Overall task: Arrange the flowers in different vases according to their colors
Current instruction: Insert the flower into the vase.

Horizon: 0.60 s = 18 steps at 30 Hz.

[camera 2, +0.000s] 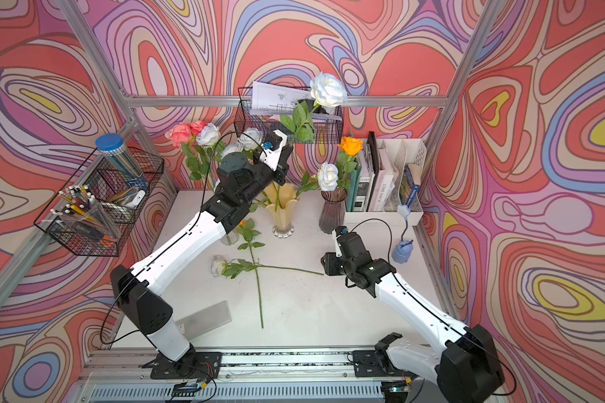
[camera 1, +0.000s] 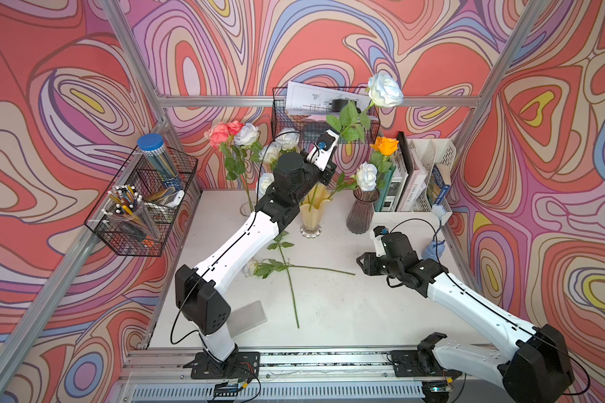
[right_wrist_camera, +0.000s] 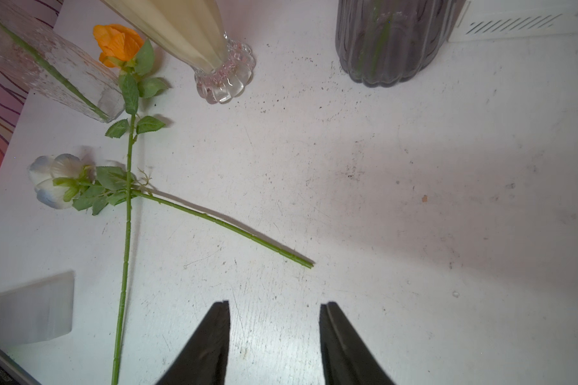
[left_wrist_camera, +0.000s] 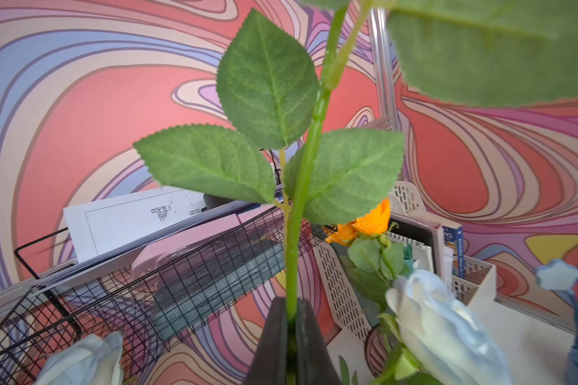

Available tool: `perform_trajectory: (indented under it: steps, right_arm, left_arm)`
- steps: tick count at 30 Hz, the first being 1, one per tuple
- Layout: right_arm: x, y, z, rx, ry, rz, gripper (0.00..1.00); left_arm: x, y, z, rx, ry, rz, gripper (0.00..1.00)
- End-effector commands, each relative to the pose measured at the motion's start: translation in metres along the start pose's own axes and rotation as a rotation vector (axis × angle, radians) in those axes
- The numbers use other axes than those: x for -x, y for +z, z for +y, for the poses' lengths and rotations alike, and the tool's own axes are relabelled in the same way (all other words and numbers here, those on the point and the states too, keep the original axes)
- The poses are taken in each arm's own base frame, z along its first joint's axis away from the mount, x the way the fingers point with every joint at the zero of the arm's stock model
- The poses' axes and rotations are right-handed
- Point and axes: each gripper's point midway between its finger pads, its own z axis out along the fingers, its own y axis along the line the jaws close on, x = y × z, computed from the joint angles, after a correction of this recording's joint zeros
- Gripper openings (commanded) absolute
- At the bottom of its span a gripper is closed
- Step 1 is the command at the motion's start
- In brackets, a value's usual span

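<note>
In both top views, the left pincer (camera 1: 332,155) is pinching a white rose (camera 1: 385,90) by its stem, head rising above it, stem reaching down into the yellow vase (camera 1: 313,213) beneath. In the left wrist view, its jaws are squeezing that stem. In the right wrist view, the right pincer (right_wrist_camera: 274,306) is standing spread, empty, a fallen pale rose (right_wrist_camera: 55,181) and an orange rose (right_wrist_camera: 119,43) lying ahead of it
</note>
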Motion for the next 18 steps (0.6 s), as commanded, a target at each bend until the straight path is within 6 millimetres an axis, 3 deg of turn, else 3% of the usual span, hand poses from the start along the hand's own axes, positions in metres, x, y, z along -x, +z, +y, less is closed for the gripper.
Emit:
perform_trajectory:
  steps: [1, 11, 14, 18]
  right_arm:
    - [0.012, -0.002, 0.008, 0.031, 0.002, -0.018, 0.46]
    - [0.015, 0.02, 0.011, 0.024, -0.029, 0.044, 0.46]
    - [0.014, 0.026, 0.009, 0.015, -0.037, 0.057, 0.46]
    - [0.012, 0.03, 0.007, 0.01, -0.04, 0.068, 0.46]
  left_arm:
    - [0.064, -0.004, 0.037, 0.086, 0.022, -0.197, 0.0]
    - [0.1, 0.0, 0.041, 0.036, 0.014, -0.277, 0.0]
    - [0.082, 0.007, 0.04, 0.028, 0.009, -0.235, 0.0]
    - [0.034, 0.016, 0.037, 0.032, -0.042, -0.169, 0.0]
